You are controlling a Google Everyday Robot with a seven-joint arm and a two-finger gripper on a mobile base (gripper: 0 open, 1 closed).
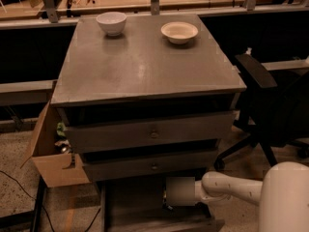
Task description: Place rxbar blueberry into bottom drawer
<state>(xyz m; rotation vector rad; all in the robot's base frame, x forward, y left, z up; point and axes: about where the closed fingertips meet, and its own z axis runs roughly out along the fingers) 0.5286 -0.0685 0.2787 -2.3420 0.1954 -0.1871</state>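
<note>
The bottom drawer (130,204) is pulled out below the two knobbed drawers, with a dark interior and its grey front (164,225) at the lower edge of the view. My gripper (167,200) reaches in from the right on a white arm and sits low over the drawer's right half, just in front of the middle drawer. Its pale wrist block (181,191) covers most of it. The rxbar blueberry is not visible; it is hidden or too dark to pick out against the drawer.
Two white bowls (111,22) (179,32) stand at the back of the cabinet top (145,66). An open cardboard box (50,153) is at the cabinet's left. A black office chair (270,115) stands at the right, close to my arm.
</note>
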